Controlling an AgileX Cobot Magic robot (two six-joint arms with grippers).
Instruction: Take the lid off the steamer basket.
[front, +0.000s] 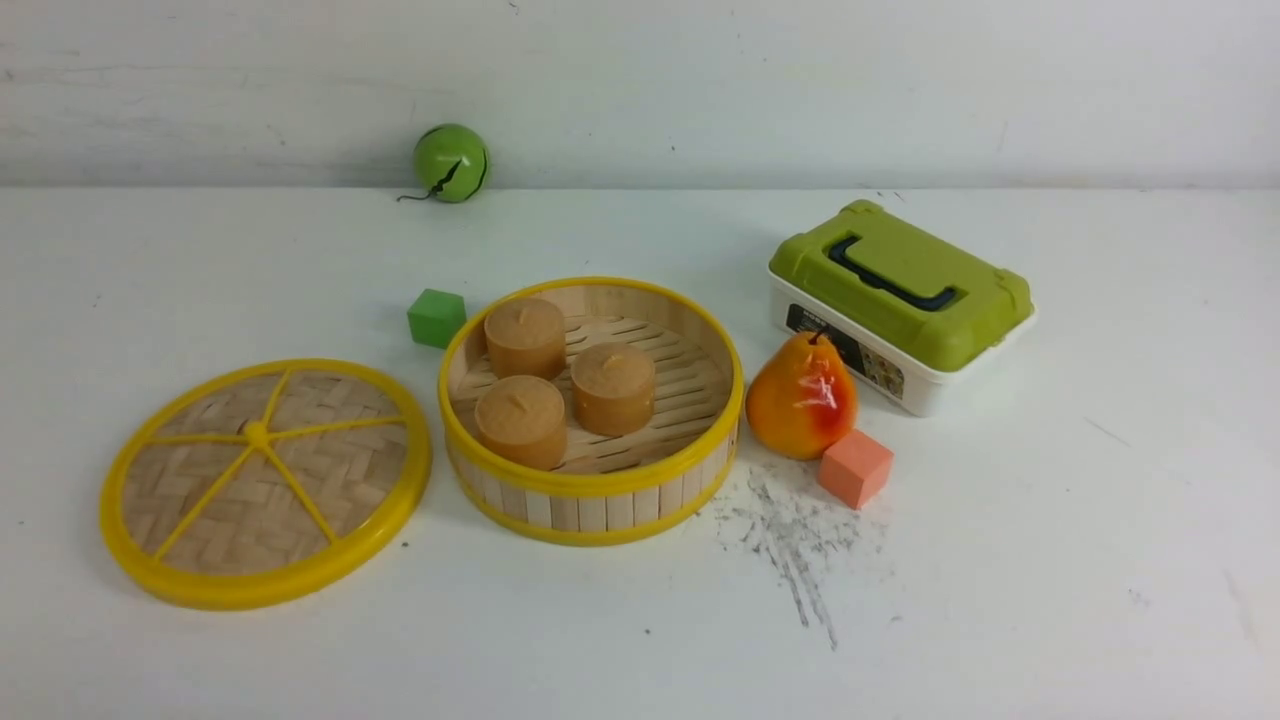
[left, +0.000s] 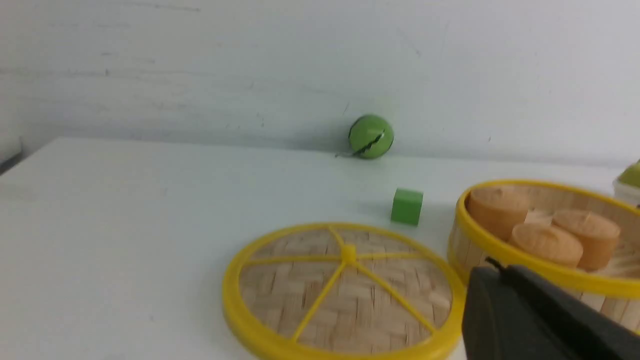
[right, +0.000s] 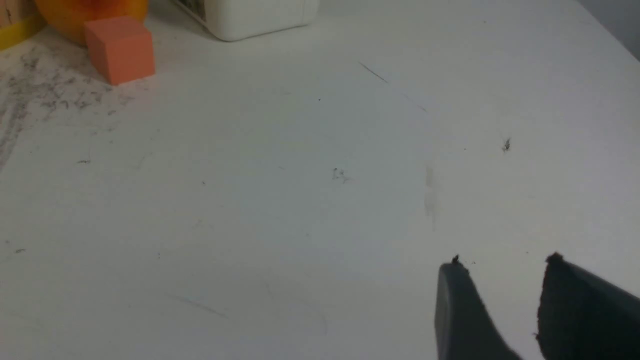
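Observation:
The lid (front: 265, 483), woven bamboo with a yellow rim and spokes, lies flat on the table to the left of the steamer basket (front: 592, 494); it also shows in the left wrist view (left: 345, 295). The basket (left: 540, 272) is uncovered and holds three tan cylinders (front: 565, 378). Neither gripper shows in the front view. My left gripper (left: 497, 267) is shut and empty, in front of the lid and basket. My right gripper (right: 502, 262) is open and empty over bare table, away from both.
A green cube (front: 436, 318) sits behind the basket's left side and a green ball (front: 451, 162) by the back wall. A pear (front: 801, 397) and an orange cube (front: 855, 468) sit right of the basket. A white box with a green lid (front: 900, 300) stands behind them.

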